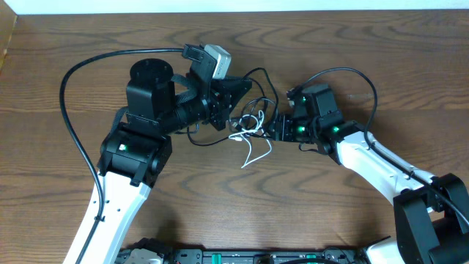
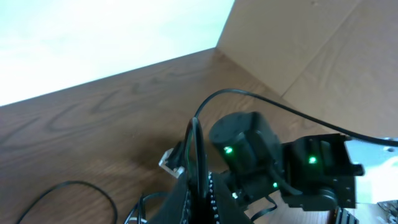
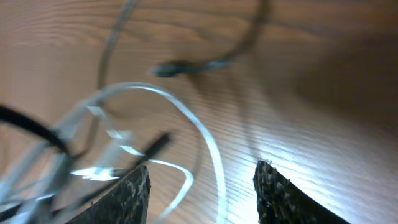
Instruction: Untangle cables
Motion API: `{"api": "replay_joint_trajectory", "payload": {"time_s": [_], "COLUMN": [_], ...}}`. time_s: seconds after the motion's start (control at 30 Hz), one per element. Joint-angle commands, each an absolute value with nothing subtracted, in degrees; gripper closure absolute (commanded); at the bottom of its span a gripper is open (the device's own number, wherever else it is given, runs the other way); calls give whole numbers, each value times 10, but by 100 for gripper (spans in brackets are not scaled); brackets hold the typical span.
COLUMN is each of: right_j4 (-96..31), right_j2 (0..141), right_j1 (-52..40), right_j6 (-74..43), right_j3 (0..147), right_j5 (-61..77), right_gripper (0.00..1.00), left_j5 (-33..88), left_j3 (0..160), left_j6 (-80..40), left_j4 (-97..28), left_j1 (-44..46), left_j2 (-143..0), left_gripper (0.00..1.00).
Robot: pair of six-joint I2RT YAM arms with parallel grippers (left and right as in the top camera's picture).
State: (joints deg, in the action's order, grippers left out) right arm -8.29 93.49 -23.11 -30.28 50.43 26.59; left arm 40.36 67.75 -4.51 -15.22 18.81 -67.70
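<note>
Presently pinches black cable in left gripper, shows right gripper part open by white cable, far from table edges.

left gripper jaws closed, thin black cable pinched between them and rising off the tips. Right arm's wrist camera just left of the tips, over the wood table. Right arm close behind, green LEDs lit. Cardboard beyond.
</note>
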Motion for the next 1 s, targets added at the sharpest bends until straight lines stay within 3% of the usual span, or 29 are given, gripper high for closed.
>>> {"api": "replay_joint_trajectory", "payload": {"time_s": [0.0, 0.23, 0.97], "right_j4": [-65, -37, 56], "right_j2": [925, 915, 902], "right_j1": [-228, -208, -154], "right_j6": [-265, -265, -280], "right_j3": [506, 506, 506], "right_j5": [326, 333, 440], "right_gripper": [47, 42, 39], "left_j5": [381, 378, 349], "left_j3": [676, 676, 676], "left_j6": [-48, -34, -22], "left_j4": [-159, -167, -194], "left_j1": [185, 185, 185], "left_j2": [-665, -665, -666], "left_gripper": [92, 91, 92]}}
